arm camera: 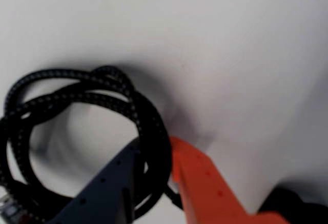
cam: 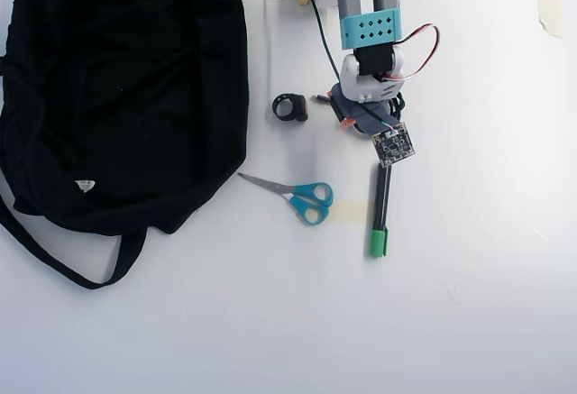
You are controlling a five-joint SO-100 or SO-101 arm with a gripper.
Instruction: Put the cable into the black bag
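A coiled black braided cable (arm camera: 77, 98) fills the left of the wrist view, over the white table. My gripper (arm camera: 154, 144) has a dark finger on the left and an orange finger (arm camera: 200, 178) on the right, and they are shut on a bundle of the cable's strands. In the overhead view the gripper (cam: 348, 110) is under the wrist at top centre, and only bits of the cable (cam: 399, 103) show beside it. The black bag (cam: 117, 87) lies flat at the left, well apart from the gripper.
In the overhead view a small black ring (cam: 290, 106) lies between bag and gripper. Blue-handled scissors (cam: 302, 197) lie below it. A black marker with a green cap (cam: 380, 214) lies just below the wrist. The bag's strap (cam: 54, 263) loops out at lower left.
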